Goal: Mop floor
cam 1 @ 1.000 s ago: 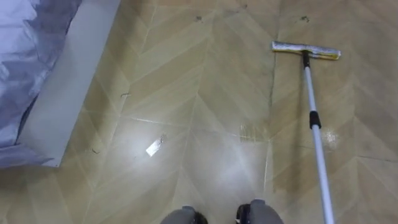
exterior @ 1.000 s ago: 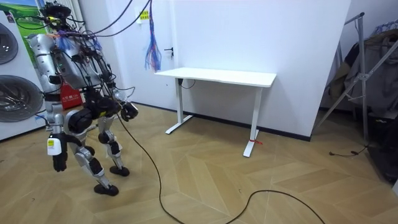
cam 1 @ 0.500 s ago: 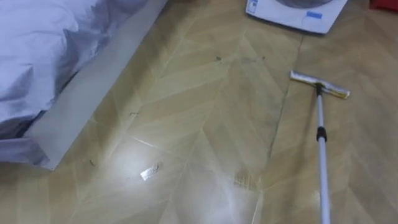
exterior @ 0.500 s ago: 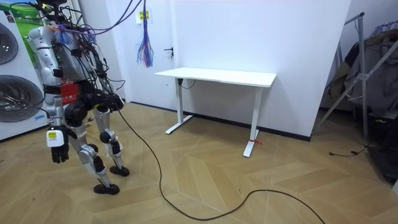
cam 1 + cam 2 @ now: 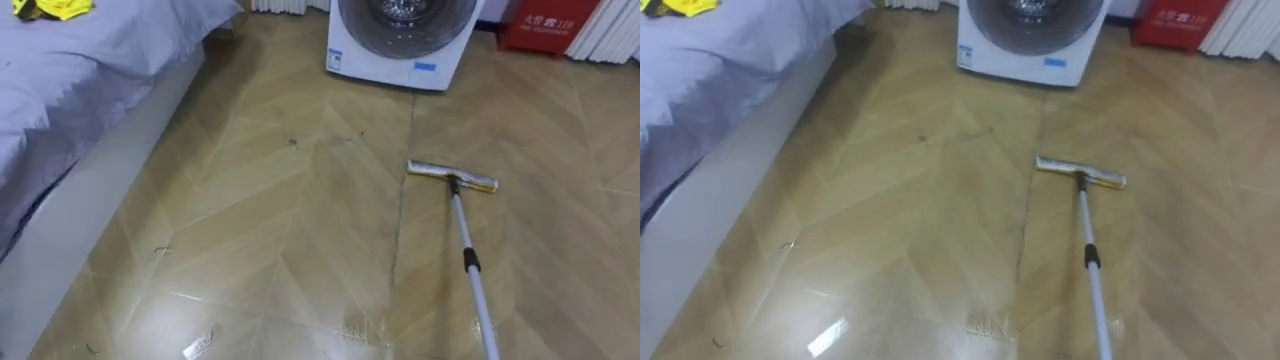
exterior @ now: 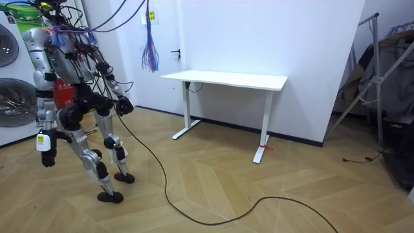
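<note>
On a herringbone floor of pale brown wood (image 5: 300, 230), a flat mop with a white pole (image 5: 467, 250) sits at my 1 o'clock. Its pale rectangular head (image 5: 452, 177) is flat on the boards, lying crosswise. The pole, banded by a dark collar (image 5: 470, 262), runs back toward me and leaves the bottom edge at about 5 o'clock. What holds the upper end of the pole I cannot tell.

At 12 o'clock, beyond the mop head and well apart from it, stands a white front-loading washing machine with a round glass door (image 5: 400, 55). A red box (image 5: 550, 20) stands near it at 1 o'clock. A bed under a grey-lilac sheet (image 5: 70, 80) takes up my 9 to 10 o'clock, with a crumpled yellow cloth (image 5: 55, 8) on top at its far end. A small white scrap (image 5: 198, 347) lies on the floor at 7 o'clock, near the bed frame.

Seen from the room camera, I stand on both feet at the room view's left, well apart from a white rectangular desk on white legs (image 6: 226, 79). My left hand (image 6: 44, 147) hangs low beside my thigh. My right hand (image 6: 125, 103) is lifted at hip height, out from my body. The fingers of my left hand are open and those of my right are closed; whether the right is grasping anything thin I cannot tell.
</note>
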You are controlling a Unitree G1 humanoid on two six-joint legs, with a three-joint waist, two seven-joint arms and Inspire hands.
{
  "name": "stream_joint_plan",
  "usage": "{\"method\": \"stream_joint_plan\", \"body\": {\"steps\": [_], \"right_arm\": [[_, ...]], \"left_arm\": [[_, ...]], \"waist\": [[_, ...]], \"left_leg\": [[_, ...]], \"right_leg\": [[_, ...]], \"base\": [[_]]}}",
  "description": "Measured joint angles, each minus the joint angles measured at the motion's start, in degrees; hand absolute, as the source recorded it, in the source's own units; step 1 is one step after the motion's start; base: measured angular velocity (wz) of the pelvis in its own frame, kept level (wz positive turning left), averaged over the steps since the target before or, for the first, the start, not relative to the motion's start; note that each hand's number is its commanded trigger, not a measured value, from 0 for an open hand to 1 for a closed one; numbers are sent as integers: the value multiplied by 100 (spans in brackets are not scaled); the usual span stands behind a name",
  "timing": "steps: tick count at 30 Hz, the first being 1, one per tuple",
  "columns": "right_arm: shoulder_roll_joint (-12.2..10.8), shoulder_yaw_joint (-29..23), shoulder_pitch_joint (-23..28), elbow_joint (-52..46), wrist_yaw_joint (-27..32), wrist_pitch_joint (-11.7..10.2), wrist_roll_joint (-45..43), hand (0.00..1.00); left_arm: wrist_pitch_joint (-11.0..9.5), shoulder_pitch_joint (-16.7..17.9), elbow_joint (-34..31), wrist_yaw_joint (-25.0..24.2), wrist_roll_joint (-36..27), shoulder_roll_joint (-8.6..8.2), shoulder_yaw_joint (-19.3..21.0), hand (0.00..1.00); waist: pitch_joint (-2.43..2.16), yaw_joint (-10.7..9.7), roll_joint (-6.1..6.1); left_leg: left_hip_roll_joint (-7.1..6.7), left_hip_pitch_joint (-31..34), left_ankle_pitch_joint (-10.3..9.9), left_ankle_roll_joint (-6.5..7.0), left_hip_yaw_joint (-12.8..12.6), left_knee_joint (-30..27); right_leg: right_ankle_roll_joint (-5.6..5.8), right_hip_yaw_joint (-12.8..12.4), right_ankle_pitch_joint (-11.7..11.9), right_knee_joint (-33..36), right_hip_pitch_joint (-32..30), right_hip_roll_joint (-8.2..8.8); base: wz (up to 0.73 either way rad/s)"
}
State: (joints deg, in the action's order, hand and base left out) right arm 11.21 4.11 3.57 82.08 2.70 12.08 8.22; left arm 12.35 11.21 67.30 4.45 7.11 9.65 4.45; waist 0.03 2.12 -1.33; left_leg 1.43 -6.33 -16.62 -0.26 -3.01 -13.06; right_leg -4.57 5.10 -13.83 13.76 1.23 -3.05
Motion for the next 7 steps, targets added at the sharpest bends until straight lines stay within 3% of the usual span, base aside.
{"method": "stream_joint_plan", "body": {"steps": [7], "right_arm": [[-85, -131, -22, -145, -39, -3, 35, 100]], "left_arm": [[150, 36, -86, -198, 271, -18, -2, 0]], "waist": [[31, -45, 65]], "left_leg": [[-7, -23, 0, 1, -17, 70]], "right_leg": [[50, -40, 87, -118, 4, -9]], "base": [[-7]]}}
